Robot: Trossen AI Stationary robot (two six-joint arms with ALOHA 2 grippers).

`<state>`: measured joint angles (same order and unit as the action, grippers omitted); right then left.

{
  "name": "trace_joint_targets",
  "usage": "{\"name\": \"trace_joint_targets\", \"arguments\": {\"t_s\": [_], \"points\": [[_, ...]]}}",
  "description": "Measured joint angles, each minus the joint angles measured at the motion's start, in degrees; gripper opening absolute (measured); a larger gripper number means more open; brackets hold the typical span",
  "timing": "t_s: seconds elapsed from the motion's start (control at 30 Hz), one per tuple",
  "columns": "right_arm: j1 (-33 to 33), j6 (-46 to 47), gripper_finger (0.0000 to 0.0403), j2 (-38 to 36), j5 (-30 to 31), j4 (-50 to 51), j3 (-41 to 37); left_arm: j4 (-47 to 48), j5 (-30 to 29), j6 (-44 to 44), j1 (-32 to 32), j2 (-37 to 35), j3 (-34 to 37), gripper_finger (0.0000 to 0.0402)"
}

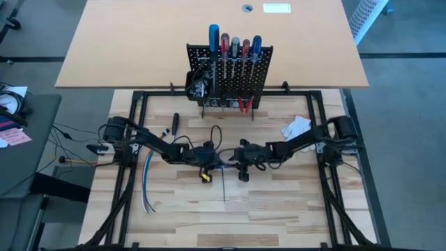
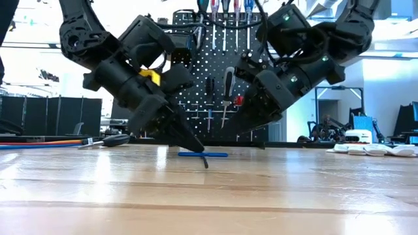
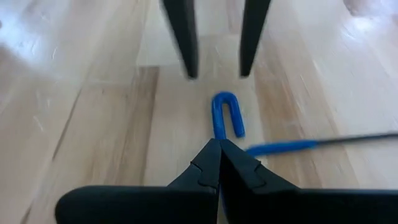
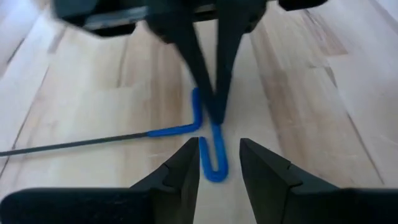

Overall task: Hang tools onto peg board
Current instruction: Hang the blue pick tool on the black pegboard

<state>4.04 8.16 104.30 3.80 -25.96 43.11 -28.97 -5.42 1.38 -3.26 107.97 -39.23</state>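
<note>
A hex key with a blue bent handle (image 4: 210, 155) and a long thin black shaft (image 4: 68, 146) lies flat on the table in front of the peg board (image 1: 228, 73). The board stands upright and carries several screwdrivers and red pliers (image 1: 244, 104). My left gripper (image 3: 219, 144) is shut, its tips down on the blue handle. My right gripper (image 4: 219, 144) faces it, open, with one finger on each side of the handle's looped end (image 4: 214, 174). I cannot tell whether the right fingers touch the handle. My left gripper rests its shut fingertips (image 4: 214, 112) on the blue handle's straight stretch (image 3: 219, 127), between the loop and the bend toward the shaft. The fingers slant down from the table's left side. The key lies flat on the wood (image 2: 202, 155).
A black-handled screwdriver (image 1: 175, 122) lies on the table left of the board. Loose cables (image 1: 148, 181) trail on the left side, and a white glove (image 1: 296, 127) lies at the right. The key's shaft (image 1: 223, 188) points toward the near edge.
</note>
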Motion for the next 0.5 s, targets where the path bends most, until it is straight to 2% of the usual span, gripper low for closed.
{"name": "trace_joint_targets", "arguments": {"t_s": [0.23, 0.5], "points": [[-2.0, 0.8, 0.0100, 0.0, -4.3, -1.3, 0.0, -1.1, -0.4, -0.1, 0.1, 1.5, 0.0, 0.0000], [-1.8, -0.7, 0.0009, 0.0, -5.5, -2.9, 0.0, -1.1, -0.2, -0.2, 0.1, 1.5, 0.0, 0.0000]]}}
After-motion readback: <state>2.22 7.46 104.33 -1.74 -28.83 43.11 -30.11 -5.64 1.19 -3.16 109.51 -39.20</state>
